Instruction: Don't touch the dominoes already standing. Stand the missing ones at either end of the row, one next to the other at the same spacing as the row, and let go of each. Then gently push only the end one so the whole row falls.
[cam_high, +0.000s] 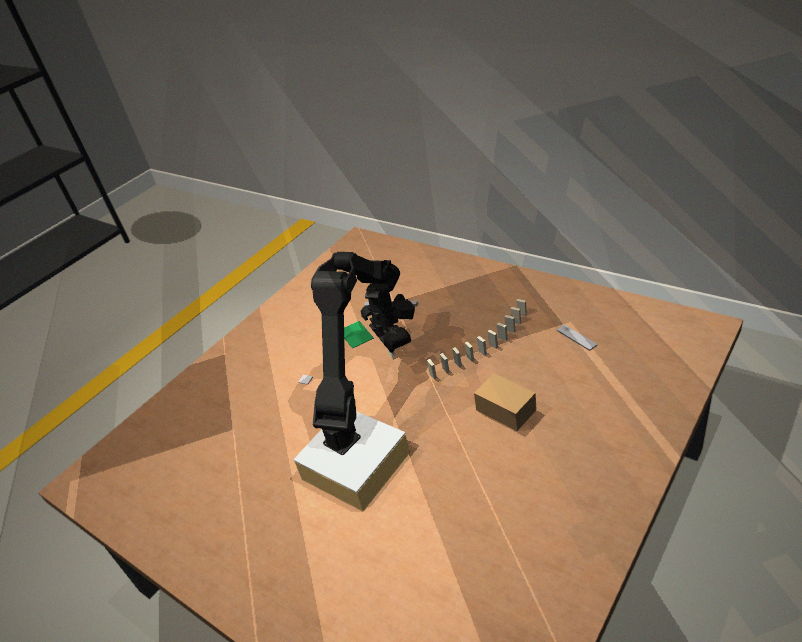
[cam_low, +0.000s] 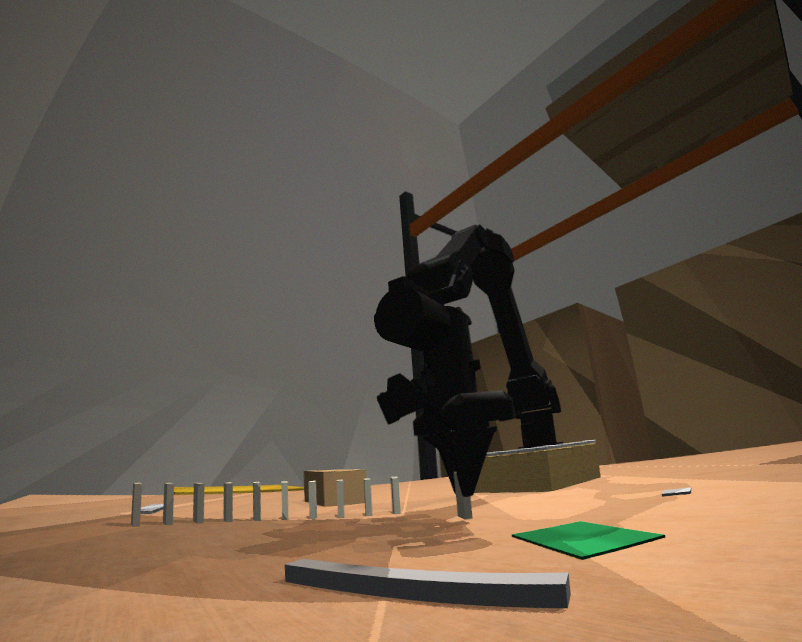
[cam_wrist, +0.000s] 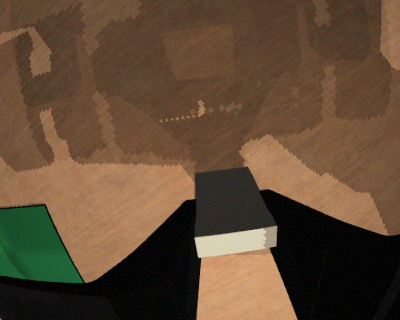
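My gripper (cam_high: 393, 348) (cam_low: 466, 487) (cam_wrist: 228, 205) is low over the table and shut on a single grey domino (cam_low: 464, 506) (cam_wrist: 225, 205), with a finger on each narrow edge. In the exterior view the domino leans slightly, its foot at or just above the table; I cannot tell which. In the top view the fingers mostly hide it. The row of several standing dominoes curves away to the right in the top view, from its near end domino (cam_high: 431, 368) (cam_low: 395, 495) to its far end domino (cam_high: 521, 307) (cam_low: 136, 504). A gap separates the held domino from the near end.
A green square (cam_high: 357, 334) (cam_low: 588, 538) (cam_wrist: 35, 240) lies beside the gripper. A cardboard-coloured box (cam_high: 505, 401) (cam_low: 334, 486) stands near the row. A curved grey bar (cam_low: 428, 587), a flat grey bar (cam_high: 577, 337) and a small grey plate (cam_high: 305, 379) (cam_low: 676, 492) lie around.
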